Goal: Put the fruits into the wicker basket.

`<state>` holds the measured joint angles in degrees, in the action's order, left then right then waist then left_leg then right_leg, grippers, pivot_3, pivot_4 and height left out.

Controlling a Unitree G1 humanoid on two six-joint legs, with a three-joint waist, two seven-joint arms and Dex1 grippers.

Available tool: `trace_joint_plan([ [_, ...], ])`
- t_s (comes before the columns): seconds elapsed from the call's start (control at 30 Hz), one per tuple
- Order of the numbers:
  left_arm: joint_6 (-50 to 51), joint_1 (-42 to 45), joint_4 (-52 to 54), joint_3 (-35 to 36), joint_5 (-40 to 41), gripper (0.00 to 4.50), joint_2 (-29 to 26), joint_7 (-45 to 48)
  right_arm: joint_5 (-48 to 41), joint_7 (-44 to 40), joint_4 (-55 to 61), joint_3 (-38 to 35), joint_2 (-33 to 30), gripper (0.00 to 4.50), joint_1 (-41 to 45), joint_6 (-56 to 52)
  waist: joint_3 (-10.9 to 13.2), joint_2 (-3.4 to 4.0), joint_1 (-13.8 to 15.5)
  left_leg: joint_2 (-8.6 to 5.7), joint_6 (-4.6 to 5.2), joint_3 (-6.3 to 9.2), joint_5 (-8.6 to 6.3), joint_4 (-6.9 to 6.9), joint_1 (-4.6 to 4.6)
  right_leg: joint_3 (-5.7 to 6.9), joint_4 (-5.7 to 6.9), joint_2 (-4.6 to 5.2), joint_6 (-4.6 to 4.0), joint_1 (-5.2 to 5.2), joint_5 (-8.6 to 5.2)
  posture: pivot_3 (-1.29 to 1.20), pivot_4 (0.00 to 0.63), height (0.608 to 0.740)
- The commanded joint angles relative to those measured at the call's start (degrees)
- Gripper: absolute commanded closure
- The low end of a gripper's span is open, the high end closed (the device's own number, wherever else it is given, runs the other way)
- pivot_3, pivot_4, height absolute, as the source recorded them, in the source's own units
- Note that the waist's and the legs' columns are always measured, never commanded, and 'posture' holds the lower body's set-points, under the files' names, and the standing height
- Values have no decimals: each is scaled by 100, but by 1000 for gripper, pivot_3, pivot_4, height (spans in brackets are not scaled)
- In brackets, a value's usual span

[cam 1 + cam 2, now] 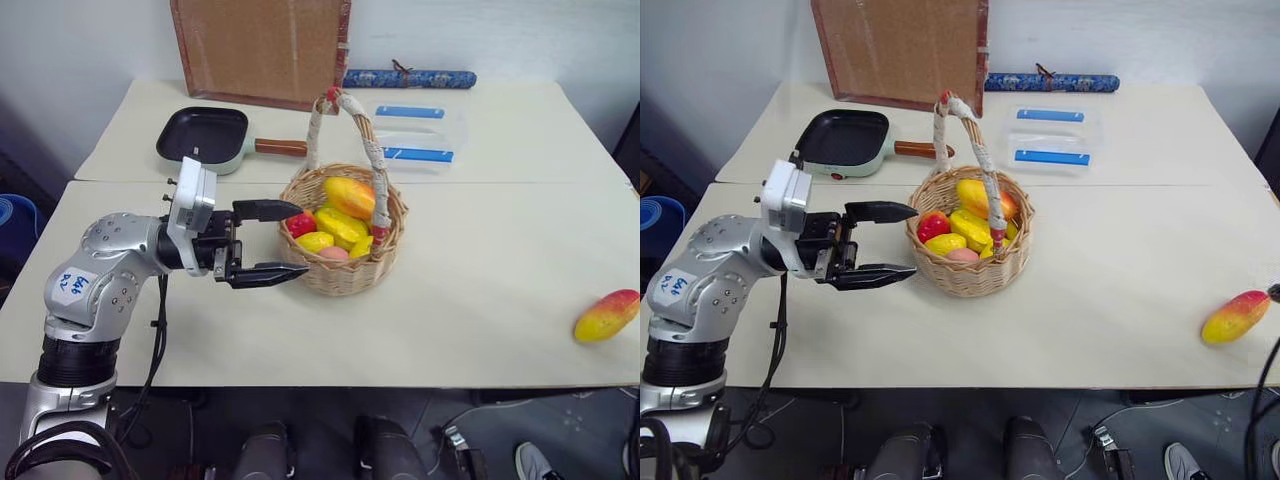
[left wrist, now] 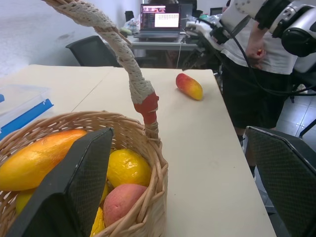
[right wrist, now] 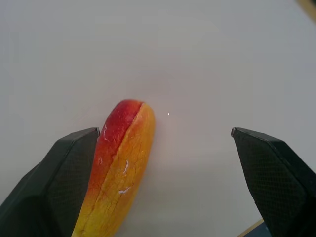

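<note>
Currently I log the following. Left gripper (image 1: 292, 241): fingers spread apart, holding nothing, level beside the wicker basket (image 1: 345, 270), one finger at the rim, the other lower by the outer wall; I cannot tell whether either touches the weave. Right gripper (image 3: 165, 143): fingers spread wide, nothing grasped, poised over the red-to-yellow mango (image 3: 118, 173), which lies just beside one finger. That mango (image 1: 606, 315) rests on the surface, well apart from the basket, near the right edge. Wicker basket: upright at mid-surface, cloth-wrapped handle (image 1: 352, 125) arched above. Contents I can see: a large orange-yellow mango (image 1: 349, 196), yellow fruits (image 1: 340, 226), a small red apple (image 1: 300, 224), a peach (image 1: 334, 254). Beyond the basket: a black square pan (image 1: 204, 134), a clear box with blue clips (image 1: 420, 128), a brown board (image 1: 260, 50) against the wall.
</note>
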<state>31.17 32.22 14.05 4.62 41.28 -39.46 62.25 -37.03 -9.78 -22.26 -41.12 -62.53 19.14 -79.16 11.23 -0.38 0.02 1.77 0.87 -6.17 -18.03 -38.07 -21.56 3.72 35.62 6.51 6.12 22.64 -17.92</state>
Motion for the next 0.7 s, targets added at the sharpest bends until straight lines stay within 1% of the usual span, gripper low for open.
trace_joint_plan([
  [0.03,32,-48,349,236,131,0,-109,-91,417,-156,-528,680,-161,32,420,1,0,0,-15,0,0,-4,0,0,1,3,0,-2,1,1,1,0,150,740],
  [0.17,128,-155,549,311,191,0,-118,-219,594,-400,-971,1116,24,32,901,-42,-5,-12,-15,6,-1,-7,0,-5,3,19,0,-8,4,0,2,0,150,740],
  [0.3,170,-212,631,371,200,0,-165,-292,666,-603,-1244,1291,203,32,1299,-20,-8,-20,-2,5,-1,-3,0,-7,3,20,0,-8,5,-3,3,0,150,740],
  [0.37,194,-216,643,419,228,0,-210,-320,603,-662,-1317,1190,276,32,1538,-183,-8,-19,-14,2,-1,-6,0,-6,1,21,0,-6,6,-1,3,0,150,740],
  [0.47,183,-239,642,454,222,0,-255,-334,549,-833,-1137,1258,350,32,1594,-558,-8,-18,-21,4,-1,-15,0,-7,2,22,0,-7,13,2,7,0,150,740],
  [0.53,166,-234,634,446,206,0,-249,-348,566,-991,-870,1477,364,32,1433,-660,-8,-18,-19,6,-1,-15,0,-5,2,22,1,-8,13,4,7,0,150,740],
  [0.63,161,-210,637,448,192,0,-225,-375,561,-1138,-544,1576,399,592,1265,-828,-8,-19,-16,6,-1,-15,0,-4,2,23,1,-8,13,4,7,0,150,740],
  [0.7,138,-194,610,454,173,0,-229,-366,547,-1290,-450,1590,349,1321,1200,-843,-8,-19,-18,6,-1,-16,0,-5,2,22,1,-8,13,4,7,0,150,740],
])
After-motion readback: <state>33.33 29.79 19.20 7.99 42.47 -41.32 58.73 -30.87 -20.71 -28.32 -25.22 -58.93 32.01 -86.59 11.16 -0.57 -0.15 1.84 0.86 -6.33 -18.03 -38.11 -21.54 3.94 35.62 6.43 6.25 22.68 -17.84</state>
